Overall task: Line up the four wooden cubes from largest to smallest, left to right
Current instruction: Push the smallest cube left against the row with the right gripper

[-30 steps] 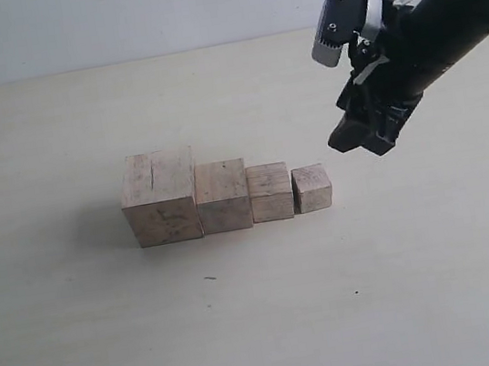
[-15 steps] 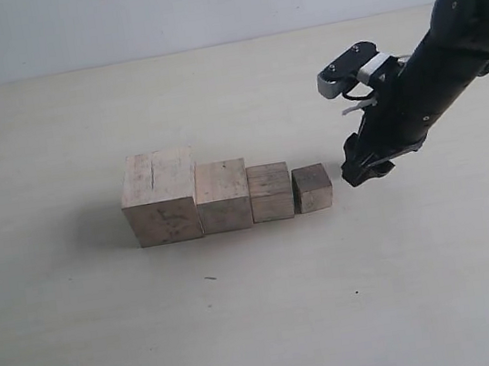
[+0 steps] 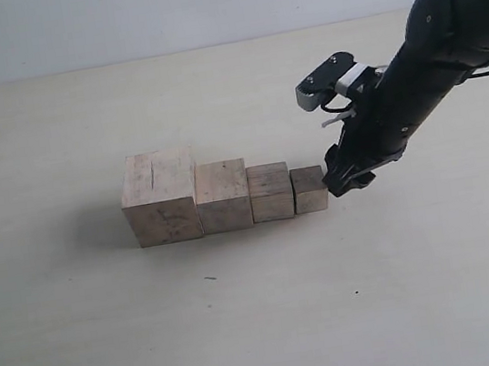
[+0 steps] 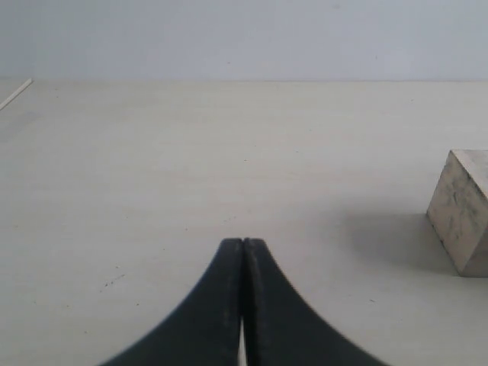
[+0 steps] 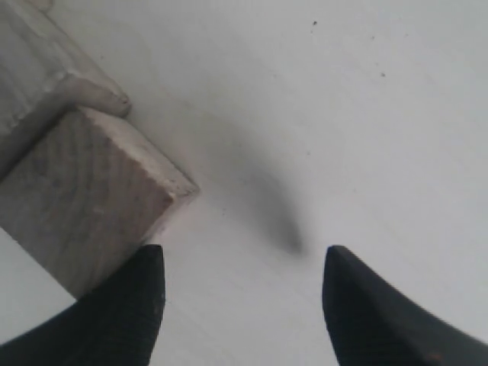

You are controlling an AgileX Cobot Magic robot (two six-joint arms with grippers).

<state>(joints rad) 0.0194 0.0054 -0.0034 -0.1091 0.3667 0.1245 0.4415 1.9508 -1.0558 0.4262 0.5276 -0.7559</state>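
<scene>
Four pale wooden cubes stand in a row in the exterior view. The largest cube (image 3: pixel 160 197), cracked on top, is at the left. Then come the second cube (image 3: pixel 222 195), the third cube (image 3: pixel 270 192) and the smallest cube (image 3: pixel 309 189). My right gripper (image 3: pixel 343 177) is low at the smallest cube's right side, open, nothing between its fingers. In the right wrist view one fingertip (image 5: pixel 133 293) of the right gripper (image 5: pixel 240 267) rests by the smallest cube (image 5: pixel 84 198). My left gripper (image 4: pixel 242 245) is shut and empty, with one wooden cube (image 4: pixel 463 210) off to its side.
The pale table (image 3: pixel 248 330) runs back to a light wall (image 3: pixel 155 12). The black right arm (image 3: pixel 443 34) slants down from the upper right. The left arm does not show in the exterior view.
My right gripper has come down and moved left until it reaches the smallest cube's right side. That cube has shifted slightly left, against the third cube.
</scene>
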